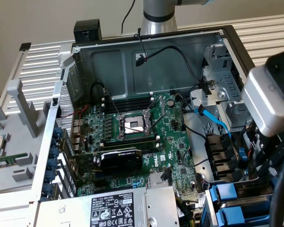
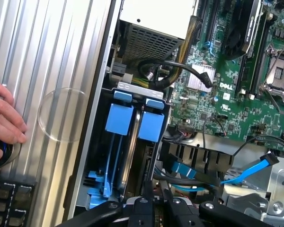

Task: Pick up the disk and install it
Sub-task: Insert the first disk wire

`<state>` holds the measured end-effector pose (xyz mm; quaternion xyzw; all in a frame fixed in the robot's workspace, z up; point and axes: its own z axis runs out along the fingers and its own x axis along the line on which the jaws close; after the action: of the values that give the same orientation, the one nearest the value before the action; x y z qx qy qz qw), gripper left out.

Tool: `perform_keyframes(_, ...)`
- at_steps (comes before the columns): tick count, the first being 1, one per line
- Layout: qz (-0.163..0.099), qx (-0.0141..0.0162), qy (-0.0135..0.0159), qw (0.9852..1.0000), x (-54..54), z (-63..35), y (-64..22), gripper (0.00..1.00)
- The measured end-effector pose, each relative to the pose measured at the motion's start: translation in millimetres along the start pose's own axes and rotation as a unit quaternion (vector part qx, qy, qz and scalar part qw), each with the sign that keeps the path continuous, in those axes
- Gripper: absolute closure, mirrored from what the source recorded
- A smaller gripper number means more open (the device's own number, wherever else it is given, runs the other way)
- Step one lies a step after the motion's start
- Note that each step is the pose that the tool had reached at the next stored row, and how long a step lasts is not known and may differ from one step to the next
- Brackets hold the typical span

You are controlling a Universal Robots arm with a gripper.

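Disk (image 2: 130, 152) stands on edge inside the drive cage (image 2: 132, 87). Its silver-grey flank shows as a narrow strip between blue rails, and two blue end tabs (image 2: 119, 118) sit side by side at the cage's end nearest the power supply (image 2: 151, 33). I cannot tell which tab belongs to that strip. My gripper (image 2: 160, 208) hangs over the opposite end of the cage, away from the tabs. My fingers (image 2: 141, 209) are drawn almost together with only a thin slit between them, and I can make out nothing pinched there, so the disk sits in the cage apart from me. On one long side of the cage lies the motherboard (image 2: 217, 94), and a blue cable (image 2: 248, 172) runs just beside the cage on that same side. In the exterior view the motherboard carries an open processor socket (image 1: 132, 125) and a black graphics card (image 1: 120, 158), both well apart from the cage. On the cage's other long side, outside the case, stretches a ribbed metal surface (image 2: 47, 47). A person's hand (image 2: 4, 113) rests on it near a keyboard (image 2: 4, 198).
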<state>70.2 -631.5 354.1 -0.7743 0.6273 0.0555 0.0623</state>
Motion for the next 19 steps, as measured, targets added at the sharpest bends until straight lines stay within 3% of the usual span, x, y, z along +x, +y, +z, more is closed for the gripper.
perform_keyframes(3,0.001,-0.0037,0.006,1.0,-1.5,-0.3,-0.3,0.83)
perform_keyframes(6,0.001,-0.0099,0.0161,0.9998,-4.0,0.1,-0.8,0.83)
perform_keyframes(11,0.003,-0.0235,0.0418,0.9988,-13.2,1.7,-2.8,0.83)
perform_keyframes(15,0.005,-0.0391,0.0711,0.9967,-19.3,2.8,-4.1,0.83)
perform_keyframes(17,0.005,-0.0443,0.0849,0.9954,-22.5,3.3,-4.9,0.83)
perform_keyframes(19,0.005,-0.0457,0.0894,0.9949,-25.3,3.8,-5.8,0.83)
